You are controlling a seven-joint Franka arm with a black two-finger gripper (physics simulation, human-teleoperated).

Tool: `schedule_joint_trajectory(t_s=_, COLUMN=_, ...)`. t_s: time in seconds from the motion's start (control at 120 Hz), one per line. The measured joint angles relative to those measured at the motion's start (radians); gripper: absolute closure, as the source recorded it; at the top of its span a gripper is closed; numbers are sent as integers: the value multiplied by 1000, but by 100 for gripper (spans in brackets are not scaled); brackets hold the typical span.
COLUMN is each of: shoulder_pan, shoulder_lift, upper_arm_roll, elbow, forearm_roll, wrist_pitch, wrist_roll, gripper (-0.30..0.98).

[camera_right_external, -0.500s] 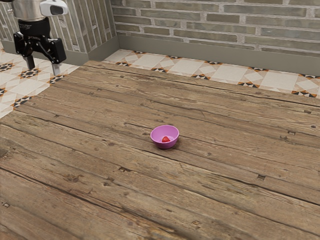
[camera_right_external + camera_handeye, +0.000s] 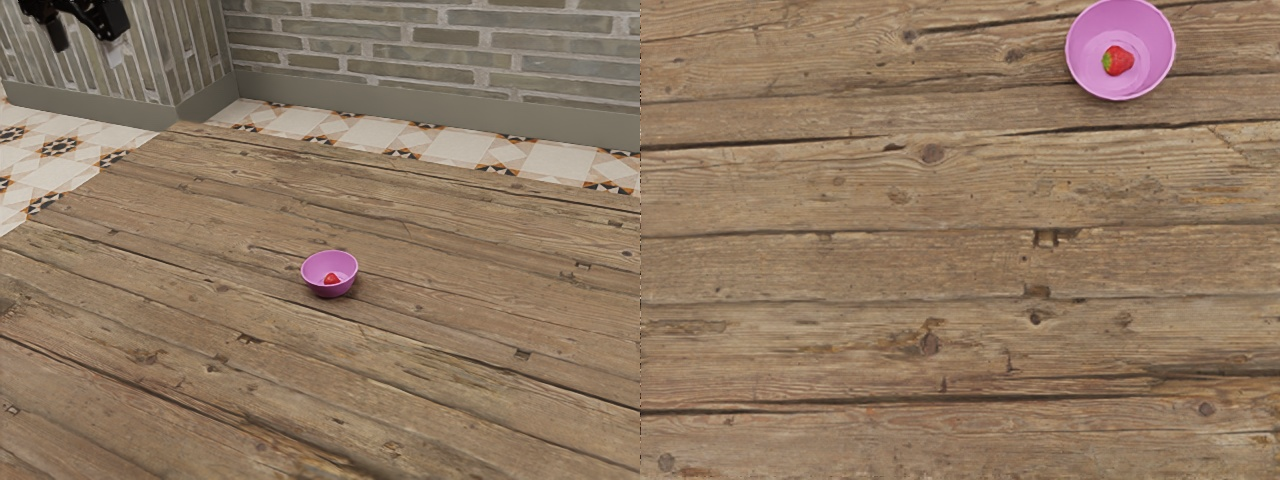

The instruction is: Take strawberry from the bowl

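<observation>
Gripper (image 2: 87,48) in released state, fingers spread apart, raised at the exterior view's far left, pink bowl (image 2: 329,291) upright on wooden table (image 2: 180,310), nearer and toward the exterior view's right, red strawberry (image 2: 1120,61) inside the bowl.

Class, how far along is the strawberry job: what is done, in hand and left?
Nothing looks done: the strawberry lies in the pink bowl. Nothing is in hand: the gripper hangs open, away from the bowl. Left: reach down, grip the strawberry and lift it out.
</observation>
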Motion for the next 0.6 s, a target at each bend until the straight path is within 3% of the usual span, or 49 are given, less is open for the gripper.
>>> schedule_joint_trajectory(t_s=0.108, shoulder_pan=42, shoulder_lift=-41, upper_arm_roll=0, elbow=-130, forearm_roll=-27, wrist_pitch=49, wrist_roll=0, gripper=0)
schedule_joint_trajectory(t_s=0.208, shoulder_pan=77, shoulder_lift=-99, upper_arm_roll=-52, elbow=-488, forearm_roll=-75, wrist_pitch=214, wrist_roll=-3, gripper=0)
schedule_joint_trajectory(t_s=0.392, shoulder_pan=89, shoulder_lift=80, upper_arm_roll=-83, elbow=-707, forearm_roll=-50, wrist_pitch=485, wrist_roll=-25, gripper=0)
schedule_joint_trajectory(t_s=0.475, shoulder_pan=71, shoulder_lift=190, upper_arm_roll=-76, elbow=-698, forearm_roll=-43, wrist_pitch=607, wrist_roll=-31, gripper=0)
schedule_joint_trajectory(t_s=0.6, shoulder_pan=8, shoulder_lift=434, upper_arm_roll=-35, elbow=-498, forearm_roll=-41, wrist_pitch=720, wrist_roll=-19, gripper=0)
